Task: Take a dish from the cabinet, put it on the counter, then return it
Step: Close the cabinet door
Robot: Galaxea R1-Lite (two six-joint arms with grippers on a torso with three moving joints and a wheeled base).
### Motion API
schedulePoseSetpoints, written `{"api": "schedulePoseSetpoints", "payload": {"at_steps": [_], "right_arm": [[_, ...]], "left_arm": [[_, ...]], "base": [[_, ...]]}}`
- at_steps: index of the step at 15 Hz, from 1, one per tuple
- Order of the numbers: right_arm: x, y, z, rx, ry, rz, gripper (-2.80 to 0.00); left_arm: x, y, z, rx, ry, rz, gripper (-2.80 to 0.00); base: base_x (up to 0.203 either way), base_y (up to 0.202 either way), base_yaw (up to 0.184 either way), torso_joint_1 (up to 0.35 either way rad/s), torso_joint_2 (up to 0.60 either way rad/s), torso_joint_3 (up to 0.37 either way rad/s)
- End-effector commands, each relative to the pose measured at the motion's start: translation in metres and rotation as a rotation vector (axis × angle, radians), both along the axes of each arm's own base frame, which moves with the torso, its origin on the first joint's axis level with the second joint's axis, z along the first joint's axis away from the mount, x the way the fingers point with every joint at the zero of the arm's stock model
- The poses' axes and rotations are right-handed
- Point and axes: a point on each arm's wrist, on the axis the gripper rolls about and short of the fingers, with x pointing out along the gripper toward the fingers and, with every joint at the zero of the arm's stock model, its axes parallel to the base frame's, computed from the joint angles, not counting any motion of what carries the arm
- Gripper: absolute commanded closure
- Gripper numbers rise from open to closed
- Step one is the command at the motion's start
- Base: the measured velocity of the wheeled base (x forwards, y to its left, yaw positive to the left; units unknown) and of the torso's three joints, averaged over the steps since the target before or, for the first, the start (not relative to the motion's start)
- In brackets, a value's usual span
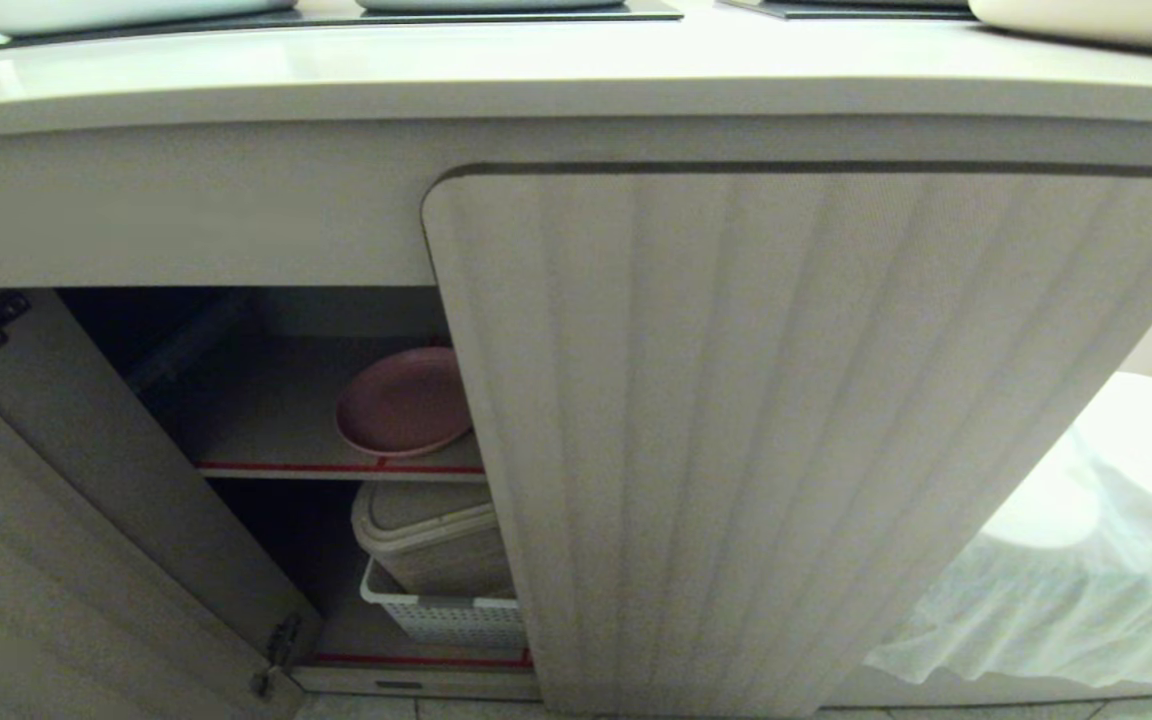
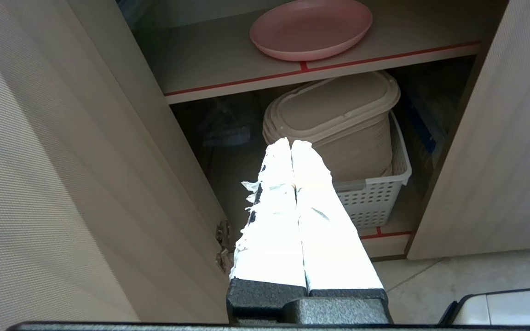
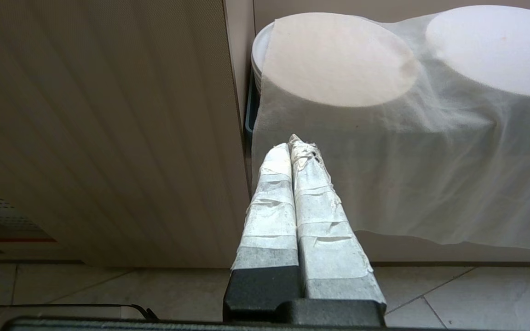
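Note:
The pink dish (image 1: pixel 404 402) (image 2: pixel 311 27) lies flat on the upper red-edged shelf of the cabinet (image 1: pixel 266 410), near the shelf's front edge. The cabinet's left door (image 1: pixel 46 560) stands open and its right fluted door (image 1: pixel 796 430) is closed. Above runs the cream counter (image 1: pixel 536 70). My left gripper (image 2: pixel 290 143) hangs shut and empty in front of the open compartment, well short of the dish. My right gripper (image 3: pixel 295 143) is shut and empty too, facing the closed door's edge. Neither arm shows in the head view.
On the bottom shelf a white perforated basket (image 1: pixel 451 615) (image 2: pixel 375 197) holds a beige lidded container (image 1: pixel 431 530) (image 2: pixel 334 119). To the right, a white cloth (image 1: pixel 1066 560) (image 3: pixel 430 165) covers stacked plates. Black cooktop panels (image 1: pixel 336 15) sit on the counter. Tiled floor (image 3: pixel 476 294) lies below.

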Motion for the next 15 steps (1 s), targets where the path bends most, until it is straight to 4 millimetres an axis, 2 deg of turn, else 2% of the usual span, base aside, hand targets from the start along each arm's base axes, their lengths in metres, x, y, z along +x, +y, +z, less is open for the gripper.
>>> {"api": "schedulePoseSetpoints", "payload": {"at_steps": [1,15], "right_arm": [[0.0,0.0,0.0001,0.0,-0.001,0.0,0.0],[0.0,0.0,0.0001,0.0,-0.001,0.0,0.0]], "left_arm": [[0.0,0.0,0.0,-0.003,-0.001,0.002,0.0],[0.0,0.0,0.0,-0.025,0.0,0.0,0.0]], "base": [[0.0,0.0,0.0,0.0,0.0,0.0],[-0.004,0.0,0.0,0.001,0.0,0.0]]}}
